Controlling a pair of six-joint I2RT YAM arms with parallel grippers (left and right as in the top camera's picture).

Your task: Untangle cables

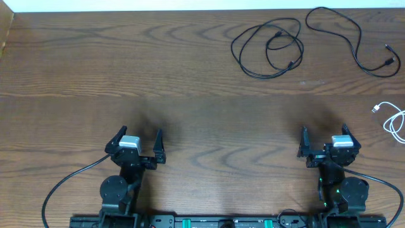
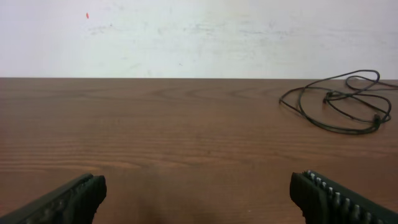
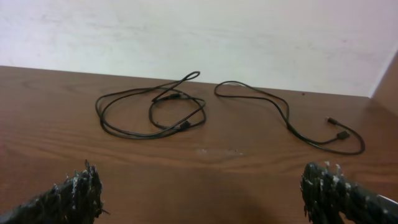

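Observation:
Two black cables lie at the far right of the wooden table. One is a loose coil (image 1: 273, 43), which shows far off at the right in the left wrist view (image 2: 329, 95) and left of centre in the right wrist view (image 3: 165, 98). The other (image 1: 355, 54) snakes to the right of the coil, apart from it (image 3: 283, 115). A white cable (image 1: 387, 121) lies curled at the table's right edge. My left gripper (image 1: 139, 136) (image 2: 198, 193) and right gripper (image 1: 324, 134) (image 3: 202, 186) hover near the front edge. Both are open, hold nothing, and are well short of the cables.
The table (image 1: 190, 76) ends at a white wall along its far edge. Thick black cords (image 1: 69, 180) run from the grippers towards the front. The white cable partly runs out of the overhead view at the right.

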